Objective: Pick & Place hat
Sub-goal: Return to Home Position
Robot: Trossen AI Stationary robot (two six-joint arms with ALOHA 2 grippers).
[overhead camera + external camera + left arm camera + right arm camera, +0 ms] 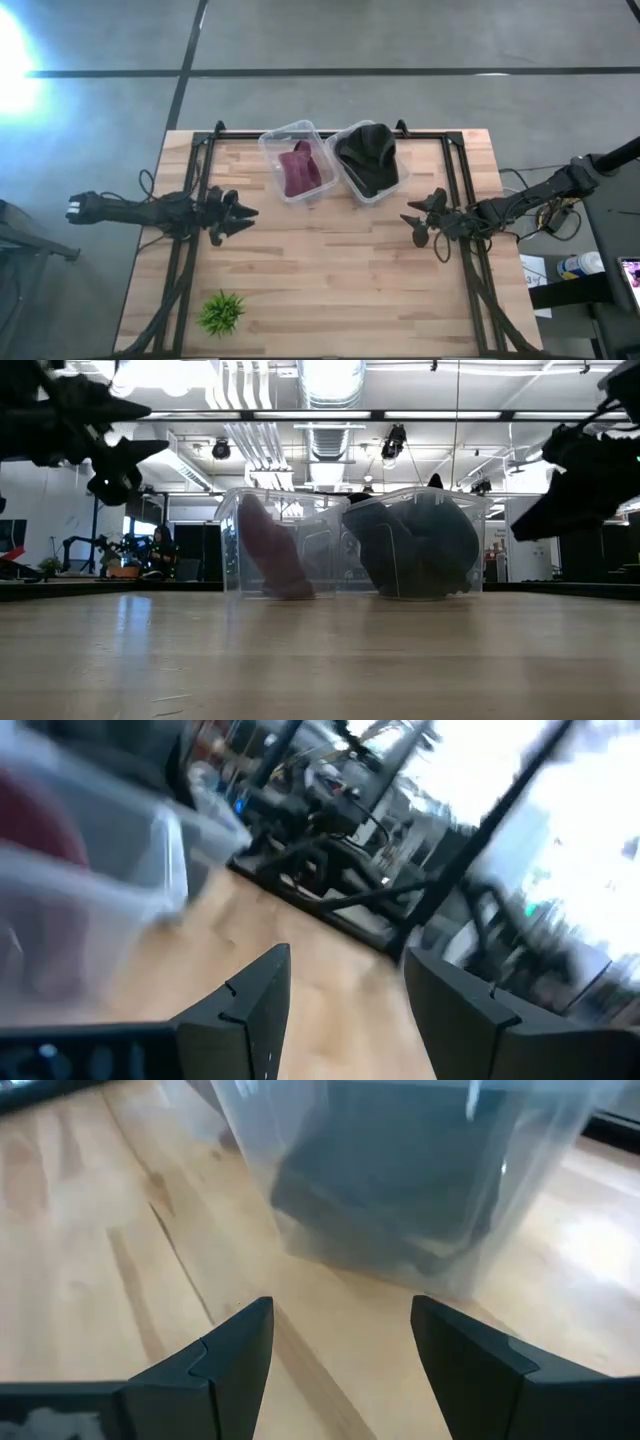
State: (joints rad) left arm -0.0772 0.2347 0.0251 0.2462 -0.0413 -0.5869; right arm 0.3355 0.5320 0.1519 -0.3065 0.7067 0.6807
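Note:
Two clear plastic bins stand side by side at the table's far middle. The left bin (293, 160) holds a maroon hat (300, 168); the right bin (368, 158) holds a black hat (368, 156), which shows through the bin wall in the right wrist view (400, 1190). In the low view the maroon hat (268, 550) and black hat (420, 548) lean inside their bins. My left gripper (243, 214) hovers open above the table's left side, near of the maroon bin. My right gripper (412, 226) hovers open on the right, near of the black bin.
A small green plant (221, 311) stands at the table's near left corner. Black frame rails (197, 190) run along both sides and the far edge. Bare wood lies between the two grippers and toward the near edge.

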